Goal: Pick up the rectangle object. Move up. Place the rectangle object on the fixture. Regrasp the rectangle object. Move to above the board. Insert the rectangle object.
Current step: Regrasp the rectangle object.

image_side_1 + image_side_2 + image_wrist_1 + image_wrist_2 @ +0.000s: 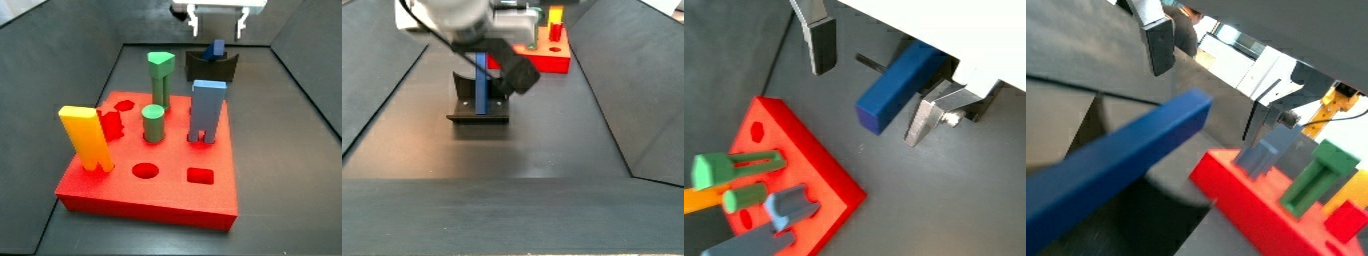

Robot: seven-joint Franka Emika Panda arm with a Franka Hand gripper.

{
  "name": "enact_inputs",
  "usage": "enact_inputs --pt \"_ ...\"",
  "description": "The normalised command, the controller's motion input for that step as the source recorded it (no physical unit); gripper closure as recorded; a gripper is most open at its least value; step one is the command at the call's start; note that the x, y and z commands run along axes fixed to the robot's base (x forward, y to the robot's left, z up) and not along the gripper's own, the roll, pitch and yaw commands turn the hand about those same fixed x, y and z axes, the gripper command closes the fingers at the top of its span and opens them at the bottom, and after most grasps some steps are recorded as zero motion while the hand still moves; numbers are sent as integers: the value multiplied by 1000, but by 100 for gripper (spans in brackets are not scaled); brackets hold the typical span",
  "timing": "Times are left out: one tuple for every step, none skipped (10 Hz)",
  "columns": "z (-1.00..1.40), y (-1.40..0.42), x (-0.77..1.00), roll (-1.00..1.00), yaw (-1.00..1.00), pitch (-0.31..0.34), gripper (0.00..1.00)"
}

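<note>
Dark surface (pixel 543 140) carried the red board (pixel 160 185). Rectangle object (pixel 481 85) leaned at a slant in the fixture (pixel 480 108). Claw (pixel 217 22) hung spread above, empty. Regrasp likely wanted fingers (pixel 820 40) straddling the bar squarely before closing.

One red board (pixel 127 195) lies on the surface, and one fixture (pixel 211 68) stands at its 12 o'clock side in a side view, carrying one dark-blue rectangle object (pixel 215 48); one tool (pixel 217 22) hangs above them with its two fingers (pixel 818 44) spread apart and nothing between them. On the board stand six pieces: one yellow block (pixel 84 138) at 9 o'clock, one red piece beside it, one tall green peg (pixel 160 82) toward 12, one short green cylinder (pixel 152 124) near the middle, and two light-blue blocks toward 2. Three holes show unfilled in its top: one round at 6 o'clock and one at 10 o'clock, plus one square hole (pixel 199 177) toward 5.
</note>
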Motion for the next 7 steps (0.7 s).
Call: enact_inputs --pt "1000 4 -27 92 -2 65 0" --pt "1000 7 -33 79 -13 73 0" --pt "918 6 -31 70 -18 71 0" --pt "668 9 -26 54 -30 66 0" --pt "413 11 -22 53 -37 72 0" --pt "226 10 -14 51 -38 70 0" --pt "699 -769 159 1000 41 29 0"
